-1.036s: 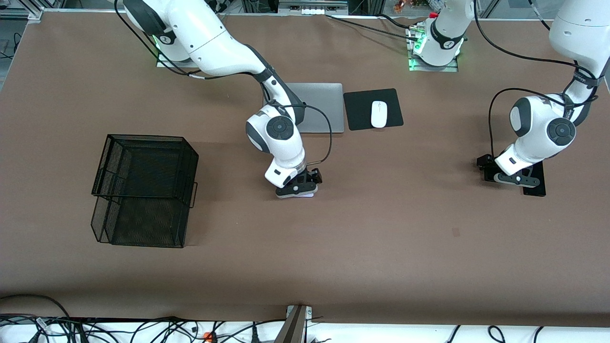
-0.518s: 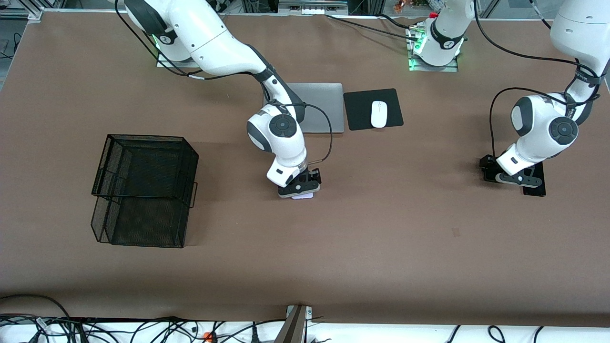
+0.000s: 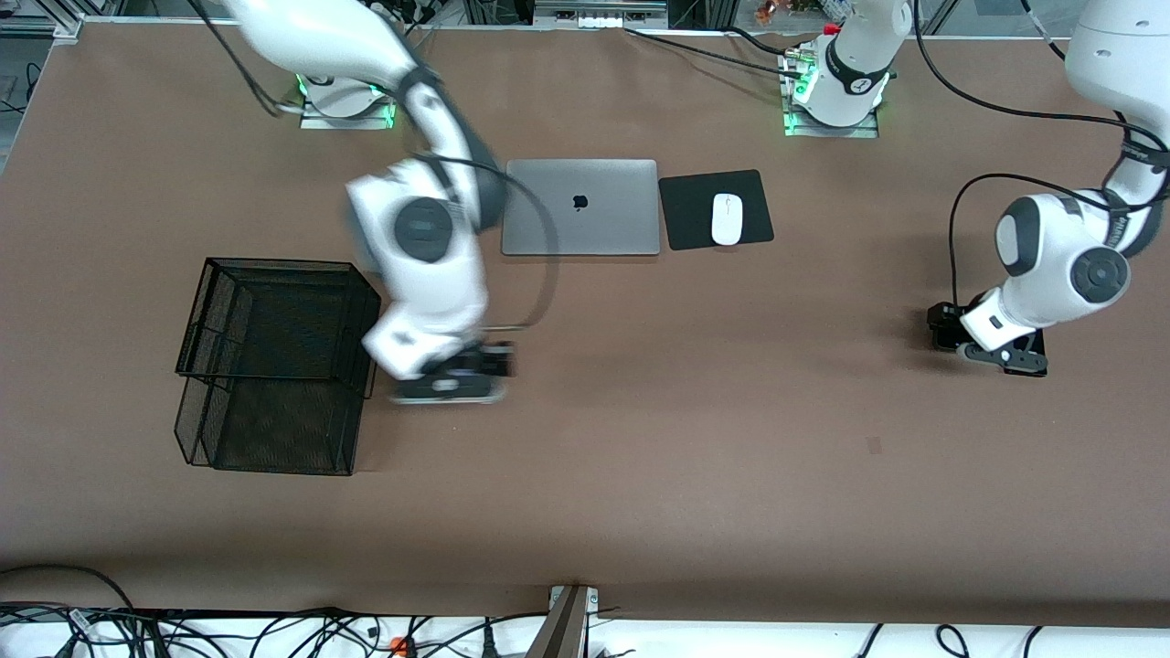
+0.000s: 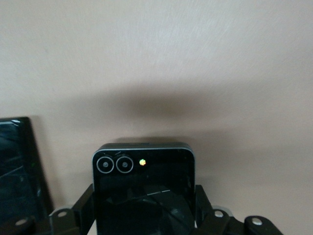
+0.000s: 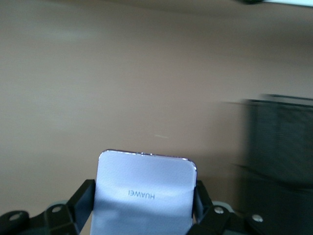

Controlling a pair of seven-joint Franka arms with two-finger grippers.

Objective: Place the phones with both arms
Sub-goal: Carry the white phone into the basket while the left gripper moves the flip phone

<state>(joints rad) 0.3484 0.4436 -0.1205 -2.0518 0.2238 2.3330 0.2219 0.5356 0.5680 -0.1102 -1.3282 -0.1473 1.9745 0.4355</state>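
Note:
The small squarish black phone [image 4: 143, 188], with two camera lenses, is held in my shut left gripper [image 4: 143, 209], low over the table at the left arm's end. The longer black slab phone [image 4: 18, 171] lies flat beside it and shows partly under the left gripper [image 3: 994, 353] as a dark slab [image 3: 1026, 366]. My right gripper [image 5: 143, 208] is shut on the pale lilac-white phone [image 5: 144, 188], which has lettering on its back. In the front view the right gripper [image 3: 448, 384] is blurred, high over the table beside the black mesh basket [image 3: 274, 366].
The mesh basket [image 5: 279, 147] stands toward the right arm's end of the table. A shut silver laptop [image 3: 580, 207] lies near the arms' bases, beside a white mouse [image 3: 727, 219] on a black mouse pad [image 3: 690, 210].
Both grippers have shut on their phones. The right arm has swung from the table's middle toward the basket with the lilac-white phone. The left gripper has shifted slightly with the black phone.

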